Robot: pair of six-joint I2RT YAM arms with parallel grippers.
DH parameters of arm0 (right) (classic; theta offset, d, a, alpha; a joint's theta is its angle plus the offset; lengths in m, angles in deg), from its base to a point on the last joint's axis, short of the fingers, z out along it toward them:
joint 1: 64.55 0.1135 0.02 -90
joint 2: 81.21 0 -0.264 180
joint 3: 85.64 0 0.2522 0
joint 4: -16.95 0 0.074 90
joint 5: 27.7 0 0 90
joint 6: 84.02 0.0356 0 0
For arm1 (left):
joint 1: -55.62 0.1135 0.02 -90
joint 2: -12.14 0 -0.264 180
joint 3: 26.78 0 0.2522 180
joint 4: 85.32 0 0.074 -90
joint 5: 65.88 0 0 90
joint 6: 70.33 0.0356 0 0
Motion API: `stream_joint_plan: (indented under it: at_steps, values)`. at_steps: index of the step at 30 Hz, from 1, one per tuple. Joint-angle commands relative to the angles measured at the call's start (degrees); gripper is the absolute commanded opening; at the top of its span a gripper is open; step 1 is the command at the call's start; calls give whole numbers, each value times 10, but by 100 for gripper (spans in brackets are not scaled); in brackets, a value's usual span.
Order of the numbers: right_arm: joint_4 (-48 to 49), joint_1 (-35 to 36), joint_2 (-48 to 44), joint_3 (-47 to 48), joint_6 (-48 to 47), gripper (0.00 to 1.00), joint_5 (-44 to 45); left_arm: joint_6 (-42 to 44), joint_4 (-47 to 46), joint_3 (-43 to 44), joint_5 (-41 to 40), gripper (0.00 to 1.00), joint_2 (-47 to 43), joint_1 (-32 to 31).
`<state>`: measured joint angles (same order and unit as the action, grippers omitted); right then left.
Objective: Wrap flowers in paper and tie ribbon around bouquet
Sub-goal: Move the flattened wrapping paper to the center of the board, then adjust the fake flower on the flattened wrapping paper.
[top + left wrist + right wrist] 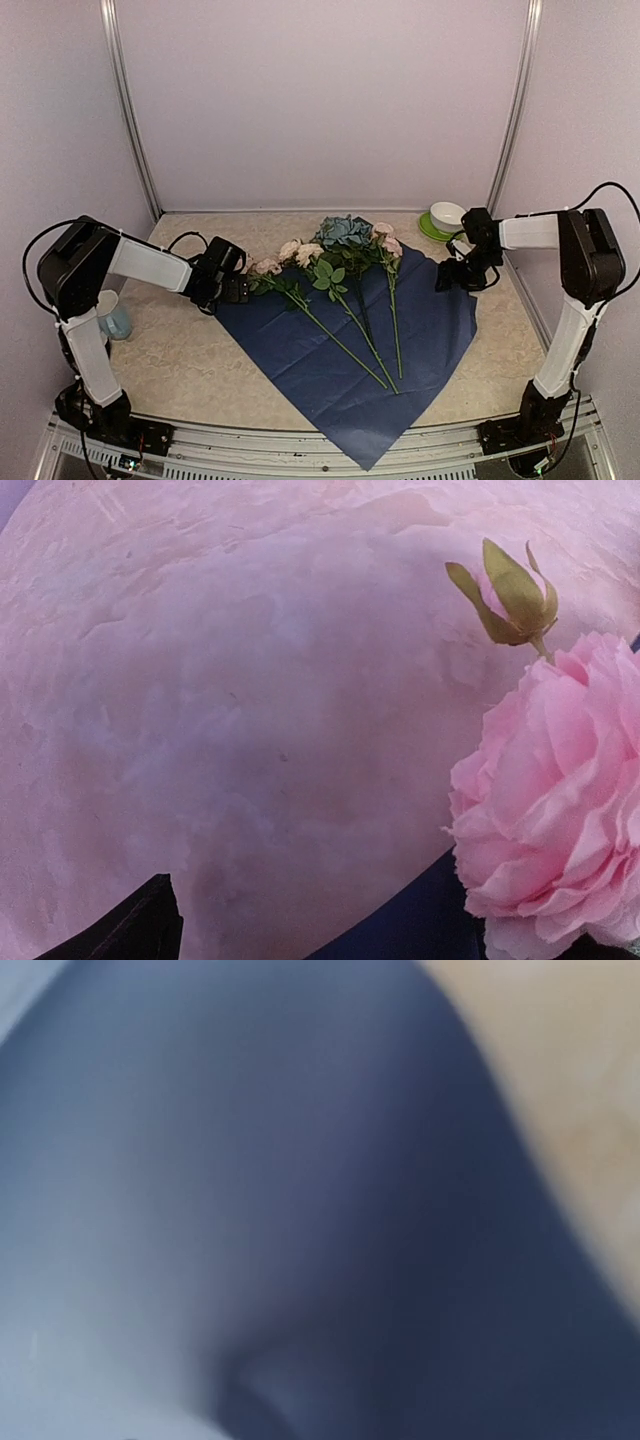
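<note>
Beige marbled table (170, 370), white walls (320, 100). Green plate (428, 230) with white bowl (447, 214) far right, just behind right gripper (447, 281). Pale cup (113, 315) by left arm. Paper (300, 350) dark side up, flowers (340, 270) lying on it, blooms far. Left gripper (237, 289) open beside them. Right gripper at the paper's right corner; its wrist view is blurred, grip can't be told.

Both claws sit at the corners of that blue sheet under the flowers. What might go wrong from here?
Lifting the right corner of the paper with the right gripper may roll the loose flowers off-centre. The open left gripper sits right beside a pink bloom, so closing there might pinch petals instead of paper.
</note>
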<state>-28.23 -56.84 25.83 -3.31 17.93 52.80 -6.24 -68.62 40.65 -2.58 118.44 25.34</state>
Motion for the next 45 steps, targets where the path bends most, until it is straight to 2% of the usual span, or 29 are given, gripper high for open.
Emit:
stream_joint_plan:
  at_steps: [1, 6, 10, 16, 20, 22, 26, 28, 30, 36, 45]
  values:
    - [7, 13, -75, -49, 23, 75, -2, 39, 31, 4, -20, 99, -9, 7]
    - [-27, 21, -127, -29, 17, 75, 34, 89, 10, 26, -14, 99, -39, -3]
    - [-73, 63, -151, 4, 22, 77, 114, 119, -13, 25, -24, 99, -86, -41]
    - [-127, 152, -154, 8, 32, 76, 247, 95, 55, 47, -81, 98, -143, -92]
    - [-140, 174, -159, 2, 50, 76, 314, 74, 94, 43, -70, 95, -169, -121]
    - [-110, 180, -167, -7, 49, 68, 281, 64, 104, 42, -62, 89, -165, -140]
    - [14, 214, -168, -57, 10, 49, 76, 22, 99, 34, 3, 66, -127, -156]
    - [68, 219, -151, -81, 15, 44, 15, 12, 78, 28, 24, 61, -101, -165]
    - [78, 219, -116, -81, 28, 43, 15, 5, 63, 30, 28, 61, -77, -171]
    - [51, 229, -9, -32, 36, 34, 94, 30, 61, 96, 29, 60, 15, -187]
    - [82, 281, -13, -34, 47, 34, 95, 79, 50, 187, 44, 60, 105, -190]
